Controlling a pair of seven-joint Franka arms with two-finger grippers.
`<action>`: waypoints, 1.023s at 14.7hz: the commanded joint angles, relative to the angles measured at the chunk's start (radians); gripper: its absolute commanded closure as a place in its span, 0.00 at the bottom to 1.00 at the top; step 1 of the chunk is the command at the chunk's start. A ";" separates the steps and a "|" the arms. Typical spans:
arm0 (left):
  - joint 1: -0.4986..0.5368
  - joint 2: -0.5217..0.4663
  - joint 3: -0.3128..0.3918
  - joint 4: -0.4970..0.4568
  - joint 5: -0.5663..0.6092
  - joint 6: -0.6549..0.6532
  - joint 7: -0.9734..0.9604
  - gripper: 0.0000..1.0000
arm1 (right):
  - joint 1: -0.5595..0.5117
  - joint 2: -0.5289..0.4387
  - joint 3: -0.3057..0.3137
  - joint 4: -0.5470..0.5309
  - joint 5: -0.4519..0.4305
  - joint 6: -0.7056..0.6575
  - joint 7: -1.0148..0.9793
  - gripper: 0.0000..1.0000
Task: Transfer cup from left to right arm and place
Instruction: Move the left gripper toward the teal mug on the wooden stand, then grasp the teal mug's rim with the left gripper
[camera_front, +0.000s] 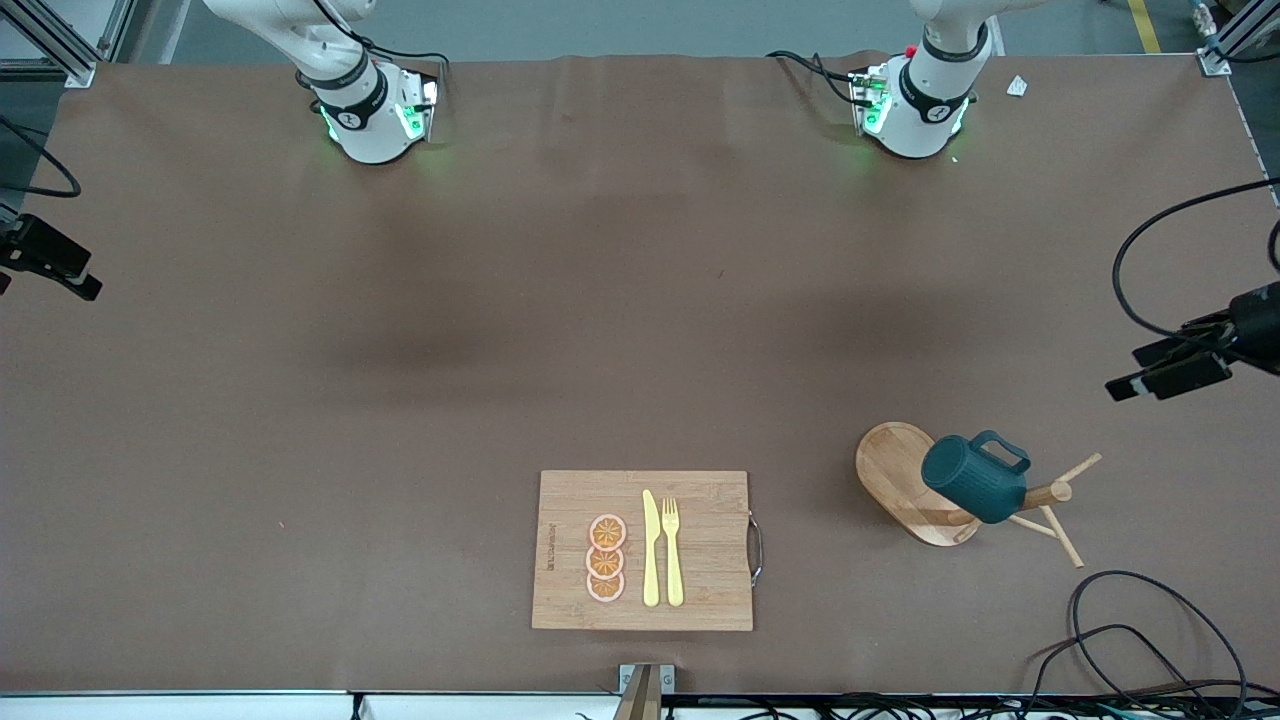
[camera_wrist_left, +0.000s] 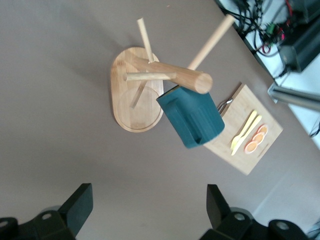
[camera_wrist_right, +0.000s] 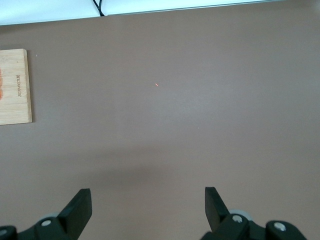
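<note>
The dark teal ribbed cup (camera_front: 975, 478) hangs by its mouth over a peg of a wooden mug tree (camera_front: 895, 475), near the front camera toward the left arm's end. It also shows in the left wrist view (camera_wrist_left: 192, 117), tilted under the tree's thick post (camera_wrist_left: 175, 75). My left gripper (camera_wrist_left: 148, 200) is open and empty, high over the table, moving toward the cup. My right gripper (camera_wrist_right: 147, 200) is open and empty, high over bare table toward the right arm's end. Only the right arm waits.
A bamboo cutting board (camera_front: 700, 550) with a yellow knife (camera_front: 651, 550), a yellow fork (camera_front: 672, 550) and three orange slices (camera_front: 606, 560) lies at the near edge. Black cables (camera_front: 1130, 630) lie near the mug tree. My grippers (camera_front: 1190, 360) overhang both ends.
</note>
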 joint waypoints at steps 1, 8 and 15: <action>-0.017 0.008 -0.012 -0.020 -0.024 0.050 -0.144 0.00 | -0.024 -0.013 0.017 -0.015 0.001 0.002 -0.016 0.00; -0.128 0.051 -0.015 -0.097 -0.003 0.247 -0.332 0.00 | -0.024 -0.013 0.017 -0.016 0.001 0.002 -0.016 0.00; -0.152 0.124 -0.019 -0.098 -0.016 0.316 -0.404 0.00 | -0.024 -0.013 0.017 -0.016 0.001 0.002 -0.016 0.00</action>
